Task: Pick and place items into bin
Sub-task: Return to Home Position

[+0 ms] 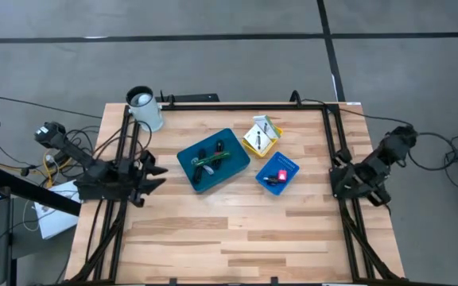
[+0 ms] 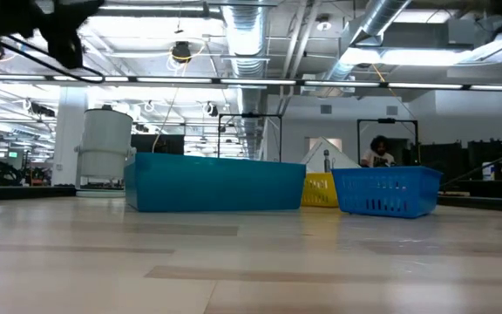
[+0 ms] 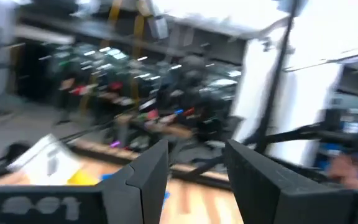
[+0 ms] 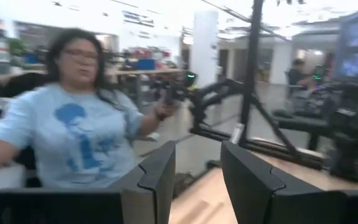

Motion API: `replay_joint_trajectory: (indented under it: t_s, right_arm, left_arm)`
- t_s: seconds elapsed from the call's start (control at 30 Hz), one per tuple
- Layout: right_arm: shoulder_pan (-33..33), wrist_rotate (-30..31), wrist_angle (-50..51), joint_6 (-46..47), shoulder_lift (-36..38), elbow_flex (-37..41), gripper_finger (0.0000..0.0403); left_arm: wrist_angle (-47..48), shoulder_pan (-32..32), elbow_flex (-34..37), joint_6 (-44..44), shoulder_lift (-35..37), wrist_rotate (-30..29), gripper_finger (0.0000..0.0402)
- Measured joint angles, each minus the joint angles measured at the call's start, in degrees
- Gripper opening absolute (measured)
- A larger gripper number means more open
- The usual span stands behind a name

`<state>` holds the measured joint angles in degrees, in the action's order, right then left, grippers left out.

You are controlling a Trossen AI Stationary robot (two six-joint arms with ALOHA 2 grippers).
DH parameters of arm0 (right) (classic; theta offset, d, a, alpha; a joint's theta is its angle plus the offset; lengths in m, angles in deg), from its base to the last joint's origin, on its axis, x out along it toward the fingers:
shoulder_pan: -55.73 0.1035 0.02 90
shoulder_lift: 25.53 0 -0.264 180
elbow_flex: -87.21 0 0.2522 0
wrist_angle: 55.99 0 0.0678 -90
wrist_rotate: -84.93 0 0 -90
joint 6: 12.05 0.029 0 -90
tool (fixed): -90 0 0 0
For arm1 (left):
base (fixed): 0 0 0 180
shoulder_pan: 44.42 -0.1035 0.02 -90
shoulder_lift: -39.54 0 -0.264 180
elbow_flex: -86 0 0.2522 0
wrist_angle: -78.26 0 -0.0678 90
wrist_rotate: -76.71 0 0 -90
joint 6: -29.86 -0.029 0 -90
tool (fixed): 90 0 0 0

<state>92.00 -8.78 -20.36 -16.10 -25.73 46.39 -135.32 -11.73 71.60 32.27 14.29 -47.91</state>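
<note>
Both arms sit at the edges of the worktop (image 1: 237, 230), away from the bins. The left gripper (image 1: 151, 171) is at the left edge and the right gripper (image 1: 342, 176) at the right. In each wrist view the two dark fingers stand apart with nothing between them, so both grippers are open and empty.

The large blue bin (image 1: 188, 171) in the middle holds the green stick (image 1: 210, 161) and the black pieces (image 1: 200, 151). Just beside it, the white packet (image 1: 259, 133) lies in the yellow bin (image 1: 267, 148). The pink-red piece (image 1: 281, 175) lies in the small blue bin (image 1: 290, 165).

The high view shows no item lying loose on the wood; only a white cylinder (image 1: 144, 108) stands near the far left corner. Judged from this, the sorting looks finished, and only parking the arms is left.
</note>
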Motion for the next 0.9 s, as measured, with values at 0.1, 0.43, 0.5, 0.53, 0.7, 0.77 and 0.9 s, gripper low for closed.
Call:
replay_joint_trajectory:
  t_s: [0.1, 0.43, 0.5, 0.53, 0.7, 0.77, 0.9]
  right_arm:
    - [0.1, -0.9, -0.9, 1.0, -0.1, 3.2, 0.0124]
    - [-0.1, 2.6, -16.8, 2.1, 0.0, 18.0, 0.0124]
    - [-0.1, 3.5, -18.3, 2.1, 0.0, 20.6, 0.0124]
    - [-0.1, 3.7, -19.0, 2.1, -0.1, 21.8, 0.0124]
    - [-0.1, 3.9, -22.4, 2.6, 0.0, 26.3, 0.0124]
    - [-0.1, 3.8, -22.7, 2.7, -0.3, 26.7, 0.0124]
    - [0.1, 3.8, -22.7, 2.7, -1.8, 26.7, 0.0124]
  left_arm:
    - [2.0, 0.0, 0.0, -1.6, 3.9, 6.1, 0.0148]
    - [15.1, 0.0, 0.0, 1.5, 9.9, 9.7, 0.0148]
    - [16.7, 0.0, 0.0, 1.7, 10.2, 9.9, 0.0148]
    - [17.6, 0.0, 0.0, 1.8, 10.3, 9.9, 0.0148]
    - [22.1, 0.0, 0.0, 2.7, 10.3, 9.1, 0.0148]
    - [23.9, 0.0, 0.0, 3.0, 10.3, 8.3, 0.0148]
    - [24.3, 0.0, 0.0, 2.7, 10.3, 7.9, 0.0148]
